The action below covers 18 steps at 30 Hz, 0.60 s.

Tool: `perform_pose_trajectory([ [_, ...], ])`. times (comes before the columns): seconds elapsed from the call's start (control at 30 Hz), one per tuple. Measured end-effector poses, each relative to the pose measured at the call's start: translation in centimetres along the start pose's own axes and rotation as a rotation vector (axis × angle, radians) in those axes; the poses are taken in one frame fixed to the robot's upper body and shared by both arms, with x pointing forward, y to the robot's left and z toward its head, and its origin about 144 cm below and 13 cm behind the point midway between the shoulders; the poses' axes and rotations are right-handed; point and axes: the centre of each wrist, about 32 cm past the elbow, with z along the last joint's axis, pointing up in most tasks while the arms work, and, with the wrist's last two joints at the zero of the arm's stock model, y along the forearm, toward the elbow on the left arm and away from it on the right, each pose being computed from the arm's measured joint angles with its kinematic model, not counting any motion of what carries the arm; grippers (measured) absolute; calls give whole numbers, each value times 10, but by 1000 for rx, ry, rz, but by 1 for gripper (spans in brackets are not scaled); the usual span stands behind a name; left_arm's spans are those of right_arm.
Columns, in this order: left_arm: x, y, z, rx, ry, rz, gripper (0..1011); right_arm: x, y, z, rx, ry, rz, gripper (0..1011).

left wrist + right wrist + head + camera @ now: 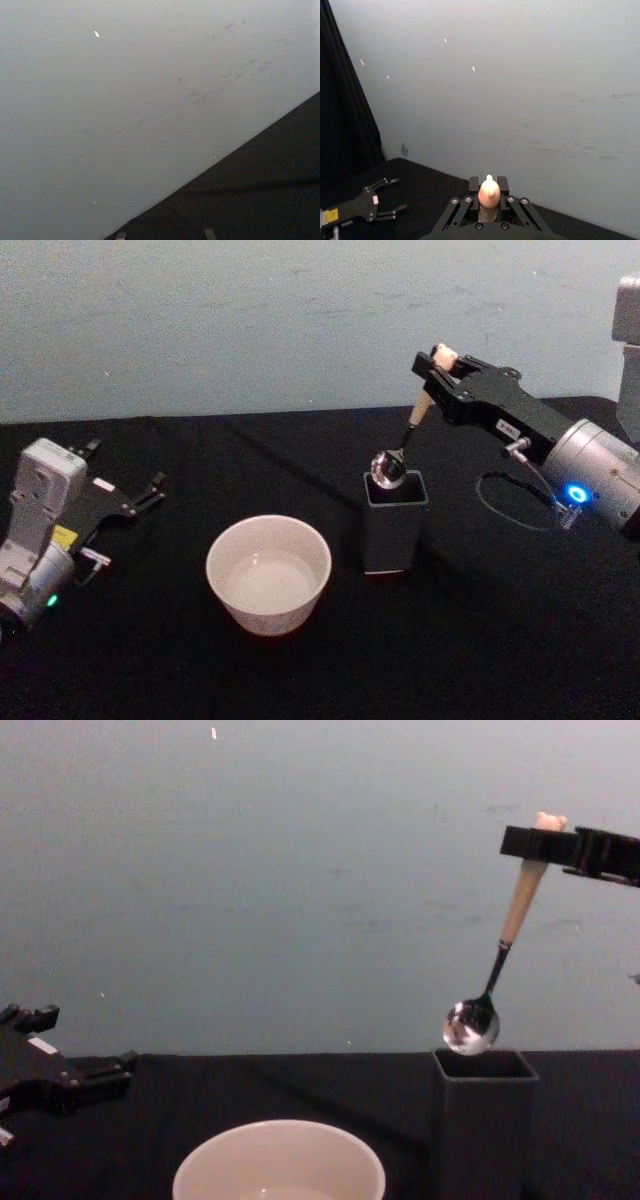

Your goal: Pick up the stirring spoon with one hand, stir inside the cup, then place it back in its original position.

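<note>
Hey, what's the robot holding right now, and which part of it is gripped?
The right tool holds the stirring spoon by the top of its beige handle, just below the knob. The left tool, open at the left, holds nothing.

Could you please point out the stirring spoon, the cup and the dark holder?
stirring spoon (471, 1025): chest view, on its shiny bowl.
cup (263, 612): head view, on its front outer wall.
dark holder (393, 537): head view, on its front wall.
</note>
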Motion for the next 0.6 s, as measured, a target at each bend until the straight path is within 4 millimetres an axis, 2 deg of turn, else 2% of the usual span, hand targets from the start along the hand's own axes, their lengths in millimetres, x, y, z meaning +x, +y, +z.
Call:
perform_pose_trajectory([
  [0.33,0,0,0,0,0,0,1001,-8,11,4,7,30,49,214],
  [0.6,0,0,0,0,0,0,1001,-15,22,-1,-26,59,99,214],
])
